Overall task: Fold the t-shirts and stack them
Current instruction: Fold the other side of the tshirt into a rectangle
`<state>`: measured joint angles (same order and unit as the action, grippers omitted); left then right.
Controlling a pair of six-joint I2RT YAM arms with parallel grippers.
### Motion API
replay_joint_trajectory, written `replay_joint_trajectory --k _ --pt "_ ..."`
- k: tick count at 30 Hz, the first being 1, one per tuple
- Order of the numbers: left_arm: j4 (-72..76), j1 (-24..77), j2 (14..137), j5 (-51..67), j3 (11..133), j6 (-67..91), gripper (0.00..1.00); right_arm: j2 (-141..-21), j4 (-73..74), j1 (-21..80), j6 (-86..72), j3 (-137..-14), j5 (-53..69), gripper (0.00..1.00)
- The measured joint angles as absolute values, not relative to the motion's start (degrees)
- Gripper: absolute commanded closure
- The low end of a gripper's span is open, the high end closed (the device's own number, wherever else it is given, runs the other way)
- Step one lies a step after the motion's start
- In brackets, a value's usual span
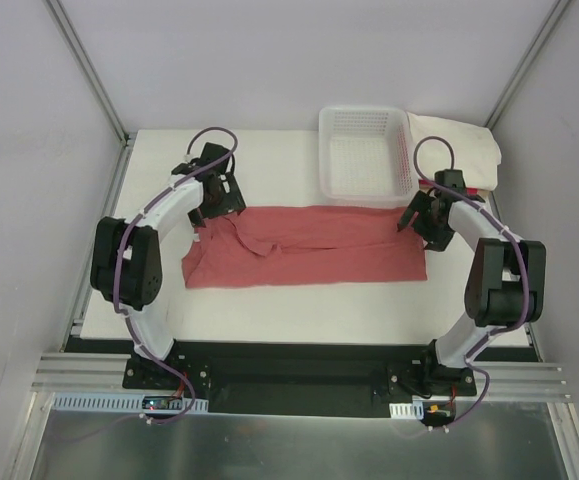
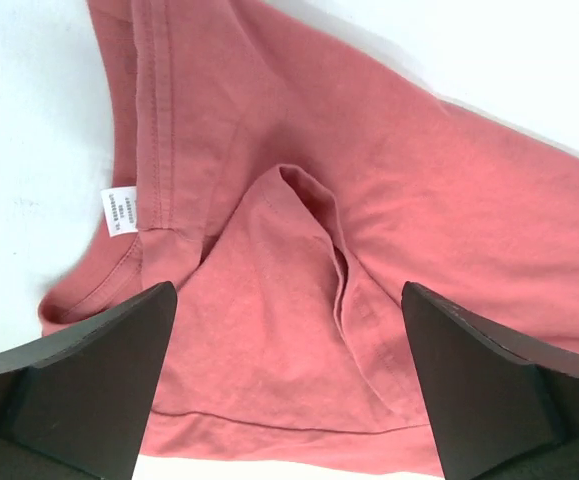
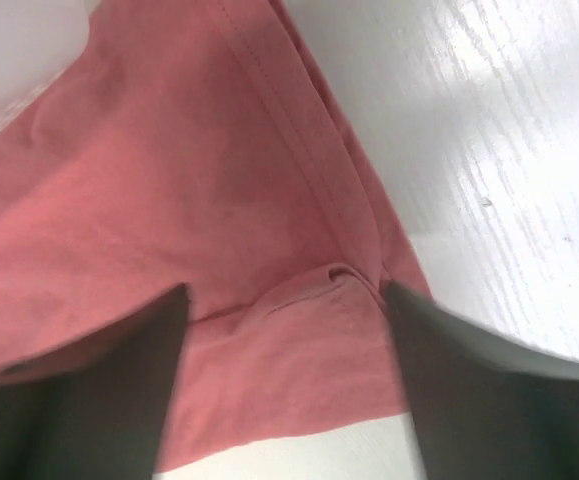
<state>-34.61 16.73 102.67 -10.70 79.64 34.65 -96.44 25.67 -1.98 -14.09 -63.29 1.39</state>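
Salmon-red t-shirt (image 1: 304,245) lay in a long band mid-table, far edge touching the basket (image 1: 364,150). Left gripper (image 1: 211,208) hung spread over the collar end, right gripper (image 1: 410,218) spread over the hem; white table (image 1: 319,310) showed along the near edge.

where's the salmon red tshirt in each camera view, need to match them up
Top external: the salmon-red t-shirt lies spread across the middle of the white table, on the arms' side of the basket.
Left wrist: it fills most of the frame, its white tag at the left.
Right wrist: it covers the left and centre, its hemmed edge running diagonally.
Shared landmark: the white table, bordering the cloth in all three.
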Motion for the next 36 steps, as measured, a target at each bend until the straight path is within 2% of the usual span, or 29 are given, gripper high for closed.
replay_joint_trajectory --k 6,10,13,21,36 --pt "-33.3 16.6 98.3 -8.0 78.0 34.9 0.01 -90.3 26.6 -0.5 -13.6 -59.9 -0.6 0.03" --pt "-30.4 19.0 89.8 -2.9 68.8 36.9 0.0 -81.7 26.8 0.0 -13.3 -54.5 0.6 0.03" --pt "-27.4 22.3 88.2 2.0 64.2 38.6 0.01 -78.5 26.5 1.0 -12.5 -51.2 2.1 0.03" --pt "-18.8 25.5 94.9 9.1 61.2 43.4 0.01 -80.3 26.0 5.6 -10.6 -48.8 5.9 0.03" --pt "-13.6 25.5 107.5 11.9 73.6 45.6 0.01 -79.2 25.5 5.7 -9.8 -48.2 5.1 0.03"
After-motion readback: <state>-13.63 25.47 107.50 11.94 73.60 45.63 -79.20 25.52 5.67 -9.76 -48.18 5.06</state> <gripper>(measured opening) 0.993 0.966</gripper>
